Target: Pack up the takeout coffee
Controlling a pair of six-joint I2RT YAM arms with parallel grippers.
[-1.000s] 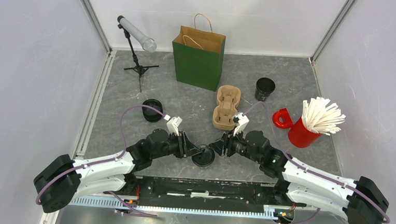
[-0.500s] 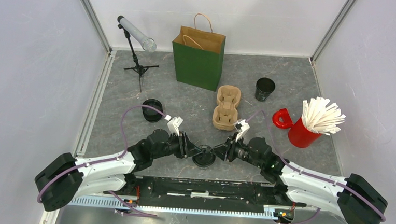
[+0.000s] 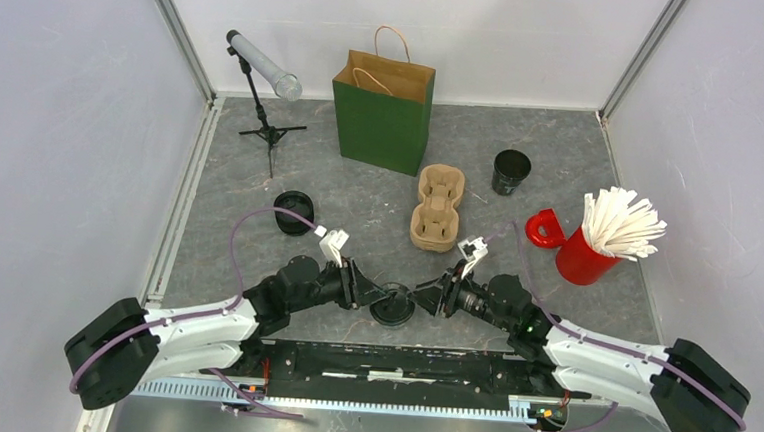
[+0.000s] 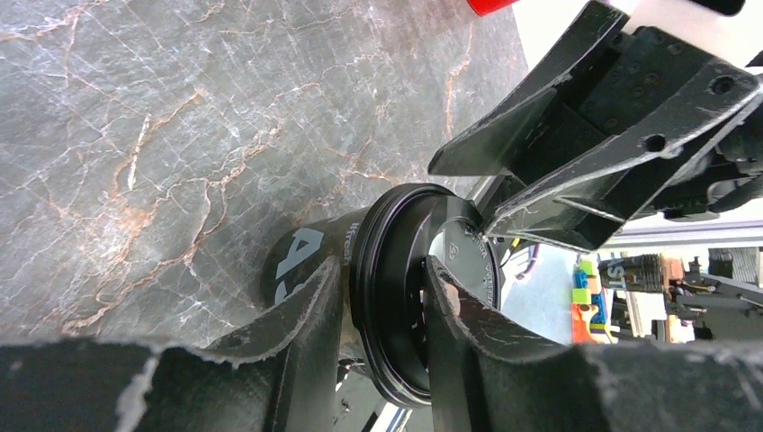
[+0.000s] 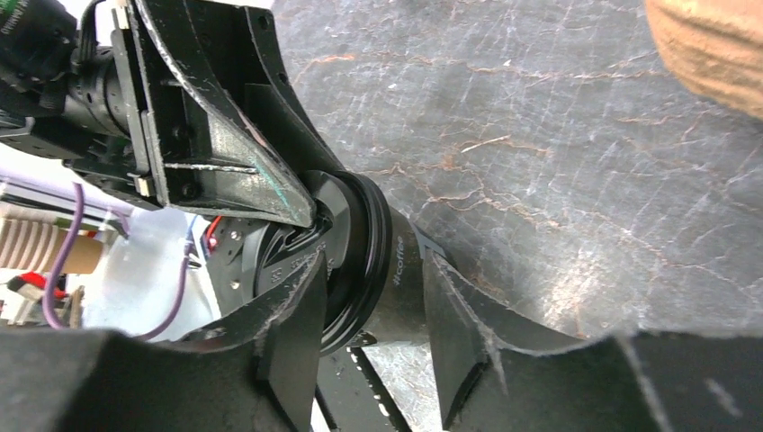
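The takeout coffee [image 3: 393, 306], a small black cup with a black sip lid, stands near the table's front edge between both grippers. My left gripper [image 3: 373, 298] is shut on its lid rim. In the left wrist view [image 4: 382, 297] one finger lies on the lid top and the other against the cup wall [image 4: 297, 256]. My right gripper [image 3: 420, 299] straddles the same rim from the other side. In the right wrist view [image 5: 369, 288] its jaws stand apart, one finger over the lid [image 5: 355, 238] and one beside the cup wall.
A brown pulp cup tray [image 3: 437, 207] lies behind the cup, with a green paper bag [image 3: 384, 111] beyond it. A lidless black cup [image 3: 510, 172], a red mug of white sticks [image 3: 586, 254], a squat black round piece [image 3: 293, 213] and a tube on a stand [image 3: 262, 68] stand around.
My right gripper has shifted only slightly at the cup and now straddles its lid. My left gripper has stayed on the cup, shifting only slightly.
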